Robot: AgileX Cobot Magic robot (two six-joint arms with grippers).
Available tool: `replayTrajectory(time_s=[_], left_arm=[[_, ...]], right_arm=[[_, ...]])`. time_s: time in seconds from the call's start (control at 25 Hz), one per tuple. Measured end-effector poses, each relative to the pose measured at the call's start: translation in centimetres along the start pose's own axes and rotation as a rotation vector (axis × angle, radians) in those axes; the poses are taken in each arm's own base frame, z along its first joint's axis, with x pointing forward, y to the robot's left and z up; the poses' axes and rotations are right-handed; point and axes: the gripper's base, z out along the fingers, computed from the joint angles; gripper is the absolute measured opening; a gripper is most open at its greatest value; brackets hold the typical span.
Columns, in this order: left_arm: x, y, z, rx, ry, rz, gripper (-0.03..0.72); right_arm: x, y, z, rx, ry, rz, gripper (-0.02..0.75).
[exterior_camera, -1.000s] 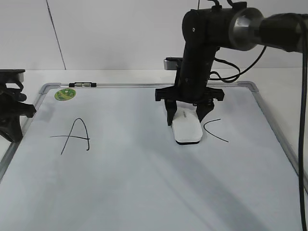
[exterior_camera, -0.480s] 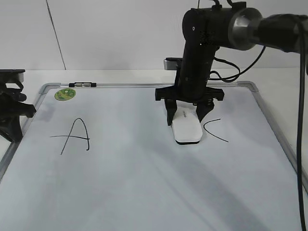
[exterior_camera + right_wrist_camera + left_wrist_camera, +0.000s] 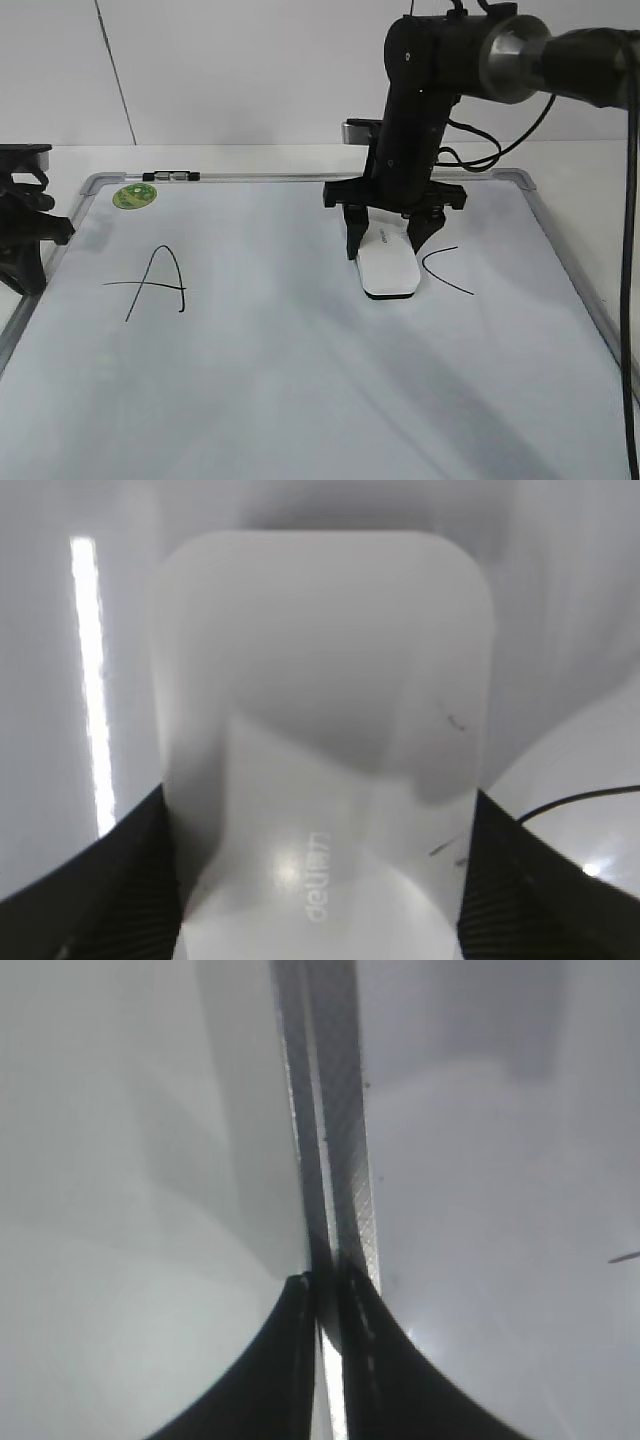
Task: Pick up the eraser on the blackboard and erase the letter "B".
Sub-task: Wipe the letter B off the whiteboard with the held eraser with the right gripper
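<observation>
The white eraser [image 3: 388,268] lies flat on the blackboard [image 3: 300,390], right of the middle. My right gripper [image 3: 386,243] stands over it with a black finger pressed on each long side, shut on the eraser. The right wrist view shows the eraser [image 3: 320,700] between the gripper's two fingers [image 3: 320,880]. No letter "B" shows; the spot under the eraser is hidden. My left gripper [image 3: 28,262] is shut and empty at the board's left edge, over the grey frame [image 3: 340,1140].
A black "A" [image 3: 160,283] is on the board's left part and a curved "C" [image 3: 447,270] just right of the eraser. A green sticker [image 3: 135,196] and a small marker [image 3: 172,176] sit at the far left corner.
The right arm's upper part has leaned slightly to the right. The eraser and gripper stay almost in the same place. The left arm has not moved.
</observation>
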Motion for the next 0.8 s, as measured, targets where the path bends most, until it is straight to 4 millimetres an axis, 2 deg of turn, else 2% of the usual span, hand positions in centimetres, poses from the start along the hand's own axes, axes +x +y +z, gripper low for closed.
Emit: replayTrajectory(time_s=[0.16, 0.48, 0.8], left_arm=[[0.0, 0.0, 0.0, 0.000, 0.000, 0.000, 0.020], [0.1, 0.0, 0.0, -0.001, 0.006, 0.001, 0.020], [0.1, 0.0, 0.0, -0.002, 0.011, 0.001, 0.020]], right_arm=[[0.0, 0.1, -0.3, -0.004, -0.010, -0.009, 0.520], [0.6, 1.6, -0.3, 0.040, -0.033, -0.082, 0.520], [0.8, 1.9, -0.4, 0.042, -0.035, -0.123, 0.520]])
